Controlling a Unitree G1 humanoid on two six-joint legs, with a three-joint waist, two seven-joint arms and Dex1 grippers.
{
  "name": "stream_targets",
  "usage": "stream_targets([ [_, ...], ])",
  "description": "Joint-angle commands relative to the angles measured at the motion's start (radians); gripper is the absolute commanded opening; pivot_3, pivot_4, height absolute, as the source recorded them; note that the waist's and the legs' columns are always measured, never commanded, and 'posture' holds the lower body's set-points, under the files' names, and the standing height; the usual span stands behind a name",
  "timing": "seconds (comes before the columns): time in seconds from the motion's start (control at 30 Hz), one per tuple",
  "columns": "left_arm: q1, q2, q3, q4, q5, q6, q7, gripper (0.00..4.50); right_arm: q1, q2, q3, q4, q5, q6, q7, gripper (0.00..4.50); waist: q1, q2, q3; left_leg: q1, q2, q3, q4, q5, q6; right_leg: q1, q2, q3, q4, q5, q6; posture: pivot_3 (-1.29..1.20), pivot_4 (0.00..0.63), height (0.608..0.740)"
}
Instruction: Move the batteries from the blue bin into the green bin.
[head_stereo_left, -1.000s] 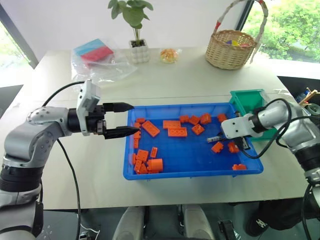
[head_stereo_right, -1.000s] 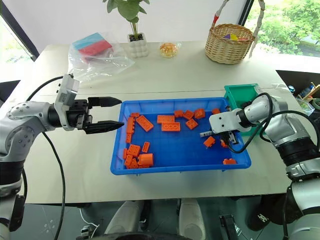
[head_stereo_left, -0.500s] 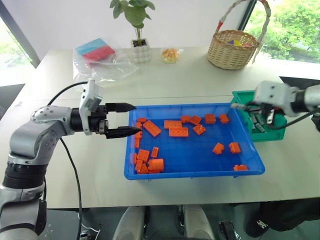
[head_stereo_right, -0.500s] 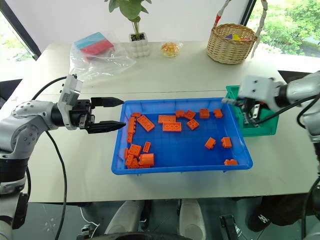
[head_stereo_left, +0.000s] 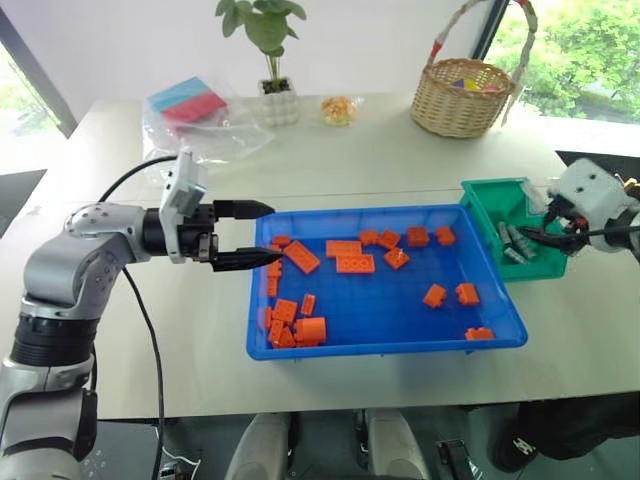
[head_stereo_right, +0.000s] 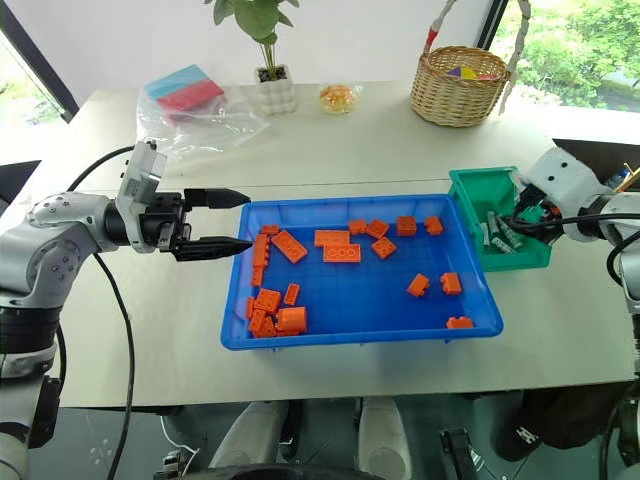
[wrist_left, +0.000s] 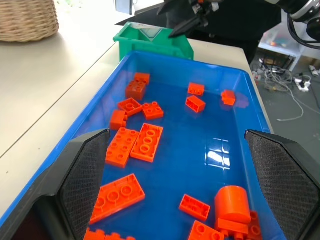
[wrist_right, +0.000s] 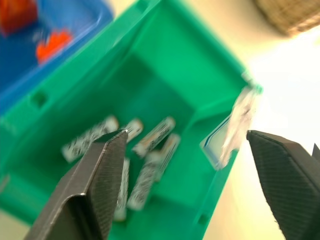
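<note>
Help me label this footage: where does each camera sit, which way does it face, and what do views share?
Head views: stereo pair looking down over the table; both arms show, left end effector, right end effector.
Left wrist view: looks along its open fingers across the blue bin of orange bricks toward the green bin.
Right wrist view: looks into the green bin at batteries.
Shared: both bins.

The batteries (wrist_right: 145, 165) lie in the green bin (head_stereo_left: 497, 203) at right, touching the blue bin (head_stereo_left: 390, 345) at centre; wicker basket (head_stereo_left: 462, 98) upper right.
</note>
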Motion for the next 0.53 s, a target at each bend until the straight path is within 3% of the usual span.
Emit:
stream_targets([
  [0.03, -0.013, 0.012, 0.011, -0.003, 0.002, -0.01, -0.012, 4.5, 0.1, -0.041, -0.178, -0.15, 0.122, 0.067, 0.095, 3.62, 0.009, 0.0, 0.0, 0.0, 0.0, 0.0, 0.0, 0.0, 0.0, 0.0, 0.0, 0.0, 0.0, 0.0, 0.0, 0.0, 0.15, 0.702],
  [0.3, 0.018, 0.045, 0.045, 0.0, -0.023, 0.016, -0.029, 4.5, 0.557, 0.001, -0.564, -0.481, 0.324, 0.278, 0.33, 3.62, 0.018, 0.0, 0.0, 0.001, 0.0, 0.0, 0.002, -0.001, 0.001, 0.003, 0.0, -0.001, -0.002, 0.0, 0.0, 0.0, 0.15, 0.702],
  [0.53, 0.03, 0.054, 0.05, -0.008, -0.022, 0.015, -0.029, 4.5, 0.657, 0.062, -0.692, -0.461, 0.386, 0.328, 0.3, 3.62, 0.016, 0.0, 0.0, 0.004, 0.001, 0.0, 0.002, -0.001, 0.002, 0.006, 0.0, 0.0, -0.004, -0.002, -0.003, 0.0, 0.15, 0.702],
])
